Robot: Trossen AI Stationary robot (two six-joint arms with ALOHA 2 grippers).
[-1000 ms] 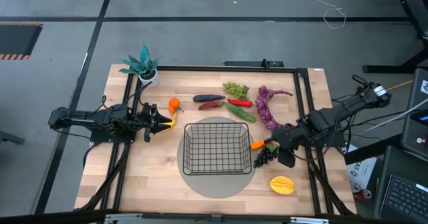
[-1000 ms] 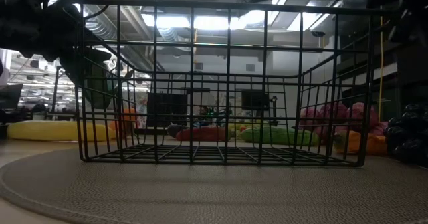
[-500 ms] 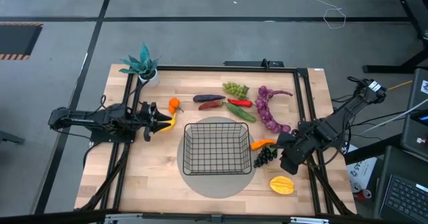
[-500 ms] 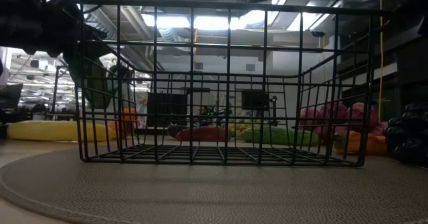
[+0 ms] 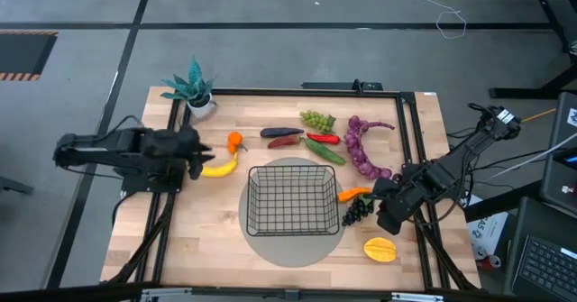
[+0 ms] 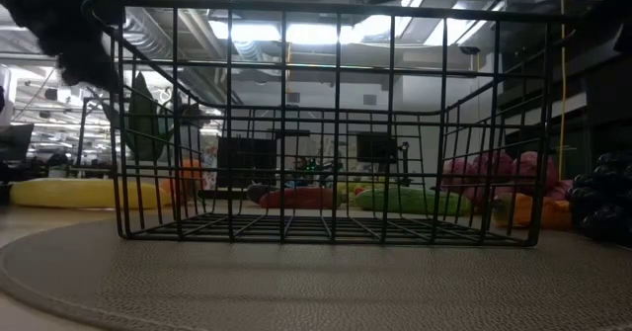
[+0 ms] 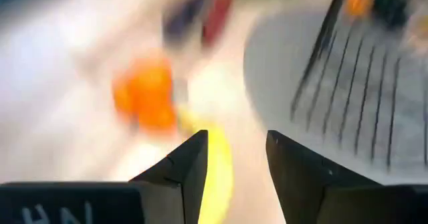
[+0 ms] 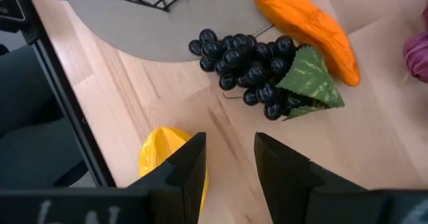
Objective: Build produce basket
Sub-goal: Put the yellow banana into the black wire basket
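The black wire basket (image 5: 291, 198) stands empty on a round grey mat (image 5: 270, 245). It fills the low view (image 6: 326, 124). The yellow banana (image 5: 219, 168) lies on the table left of it, an orange (image 5: 234, 141) behind. My left gripper (image 5: 198, 156) is open just left of the banana. In the left wrist view (image 7: 236, 150) the banana (image 7: 217, 177) shows blurred past the gap. My right gripper (image 5: 382, 217) is open and empty (image 8: 231, 154) over the table between the dark grapes (image 8: 244, 63) and the yellow starfruit (image 8: 164, 158). The carrot (image 8: 307, 23) lies beyond.
Eggplant (image 5: 281, 132), red peppers (image 5: 323, 139), cucumber (image 5: 325, 151), green grapes (image 5: 317, 119) and a string of purple onions (image 5: 361, 144) lie behind the basket. A teal potted plant (image 5: 192, 90) stands at the far left corner. Black frame rails (image 5: 410, 140) run along the table's sides.
My left gripper has drawn back toward the table's left edge, away from the banana, which now lies in full view on the table. My right gripper has shifted a little toward the near edge, over the dark grapes and the starfruit.
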